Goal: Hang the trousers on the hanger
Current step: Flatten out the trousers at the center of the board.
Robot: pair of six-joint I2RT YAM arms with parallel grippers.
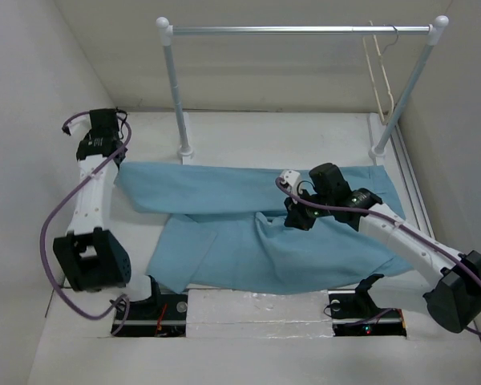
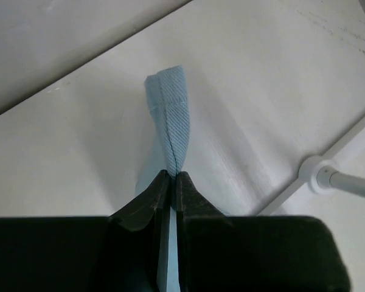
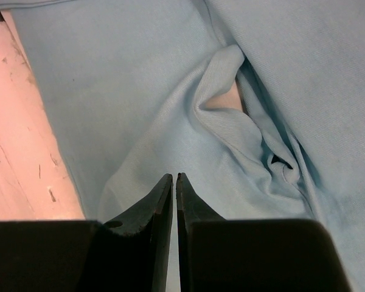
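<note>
The light blue trousers point(image 1: 248, 233) lie spread across the table, legs pointing left. My left gripper point(image 1: 119, 160) is shut on the hem at the far left end of a leg. In the left wrist view the stitched hem point(image 2: 170, 115) sticks out past the closed fingertips point(image 2: 171, 176). My right gripper point(image 1: 293, 220) hovers low over the middle of the trousers with its jaws shut. In the right wrist view point(image 3: 175, 177) no cloth shows between them, and crumpled folds point(image 3: 243, 121) lie just ahead. The cream hanger point(image 1: 378, 76) hangs from the right end of the silver rail.
The silver rail point(image 1: 305, 30) on two white posts point(image 1: 176, 96) stands at the back of the table; one post foot shows in the left wrist view point(image 2: 319, 173). White walls close in on the left, back and right. Both arm bases sit at the near edge.
</note>
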